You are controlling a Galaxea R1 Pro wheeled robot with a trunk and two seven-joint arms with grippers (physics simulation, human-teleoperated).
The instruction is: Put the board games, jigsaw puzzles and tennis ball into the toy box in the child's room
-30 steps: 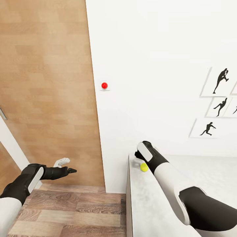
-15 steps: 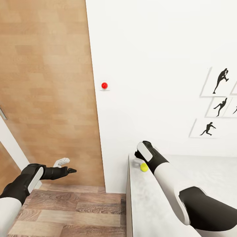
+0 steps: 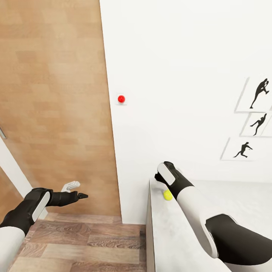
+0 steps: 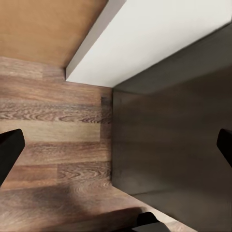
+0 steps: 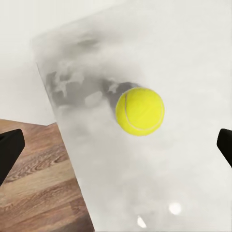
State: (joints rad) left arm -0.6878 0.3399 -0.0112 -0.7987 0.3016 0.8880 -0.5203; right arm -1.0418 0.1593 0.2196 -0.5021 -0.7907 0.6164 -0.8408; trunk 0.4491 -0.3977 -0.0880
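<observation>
The ball [image 3: 167, 195] lies on the desk [image 3: 170, 234] near its far left corner, low and just right of centre in the head view, tucked against the right arm's wrist. In the right wrist view the ball [image 5: 140, 110] sits slightly above centre, between the widely parted tips of the right pincer [image 5: 116, 145], which holds nothing. The right arm is plainly nearer. The left pincer [image 3: 77, 190], spread and empty, hangs over the floor at lower left.

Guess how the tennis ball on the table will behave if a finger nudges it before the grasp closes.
The tennis ball is round and lies free on the smooth table, so it probably rolls. It sits near the table's corner, so a push could send it off. The right gripper looks open around it; closing centred should trap it.
</observation>
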